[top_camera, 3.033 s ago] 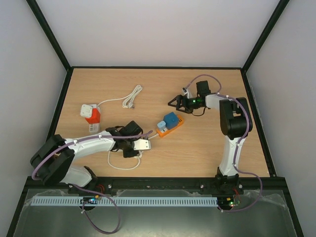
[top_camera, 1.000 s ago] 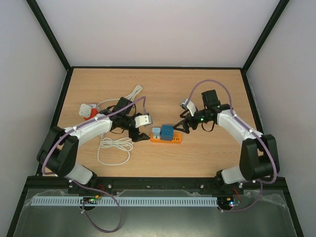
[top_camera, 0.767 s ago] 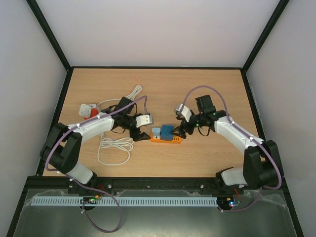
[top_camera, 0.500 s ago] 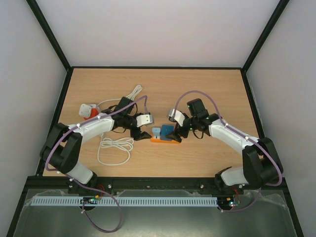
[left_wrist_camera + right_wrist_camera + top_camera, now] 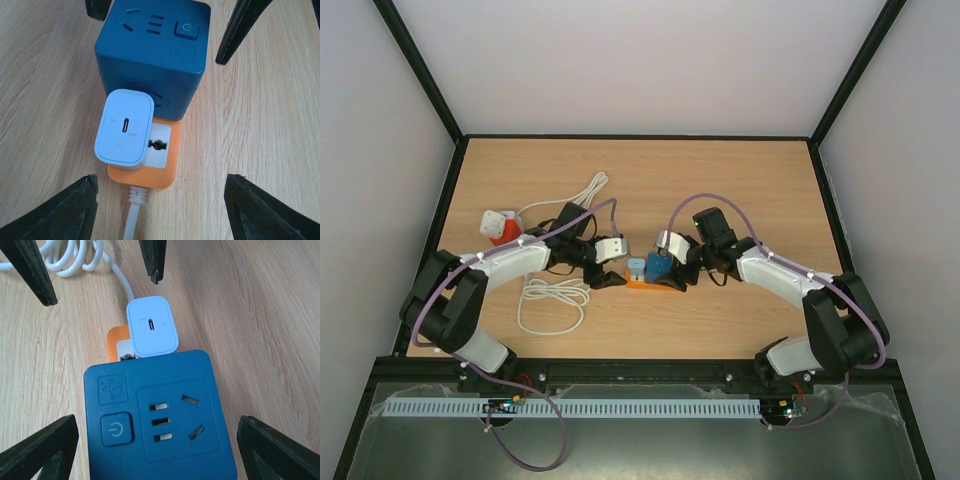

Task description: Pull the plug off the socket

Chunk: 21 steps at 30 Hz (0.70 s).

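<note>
An orange socket strip (image 5: 655,283) lies mid-table with a white plug (image 5: 636,267) and a blue cube adapter (image 5: 658,266) plugged into it. In the left wrist view the white plug (image 5: 124,127) sits on the strip (image 5: 152,172) in front of the blue cube (image 5: 150,55). My left gripper (image 5: 160,210) is open at the strip's cable end, touching nothing. In the right wrist view my right gripper (image 5: 160,452) is open, with a finger (image 5: 282,452) either side of the blue cube (image 5: 160,415). The white plug (image 5: 151,326) lies beyond it.
A white cable coil (image 5: 552,300) lies left of the strip and also shows in the right wrist view (image 5: 75,260). A red-and-white adapter (image 5: 500,226) stands at the far left. A loose white lead (image 5: 585,195) lies behind the left arm.
My right gripper has moved left until its open fingers straddle the blue cube. My left gripper has edged right to the strip's cable end. The strip has stayed put over the last second.
</note>
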Available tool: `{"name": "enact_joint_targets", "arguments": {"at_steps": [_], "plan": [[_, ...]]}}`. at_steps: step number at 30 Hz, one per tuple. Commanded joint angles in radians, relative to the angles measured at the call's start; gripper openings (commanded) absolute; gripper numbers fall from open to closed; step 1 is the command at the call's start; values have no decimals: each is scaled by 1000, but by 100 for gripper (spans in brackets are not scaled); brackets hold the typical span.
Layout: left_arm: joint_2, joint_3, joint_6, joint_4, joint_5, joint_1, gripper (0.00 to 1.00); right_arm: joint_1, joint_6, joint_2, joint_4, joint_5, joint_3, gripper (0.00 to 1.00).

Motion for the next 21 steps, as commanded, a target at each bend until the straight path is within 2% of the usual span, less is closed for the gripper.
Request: {"name": "enact_joint_targets", "arguments": {"at_steps": [1, 7, 13, 21], "plan": [[-22, -18, 15, 52, 64, -4, 71, 6, -27, 19, 60, 1, -20, 83], [-3, -17, 8, 79, 70, -6, 65, 9, -28, 43, 79, 6, -22, 73], [6, -12, 11, 93, 77, -8, 62, 28, -22, 55, 80, 16, -16, 57], [-2, -20, 24, 97, 79, -6, 60, 102, -15, 58, 75, 28, -18, 44]]}}
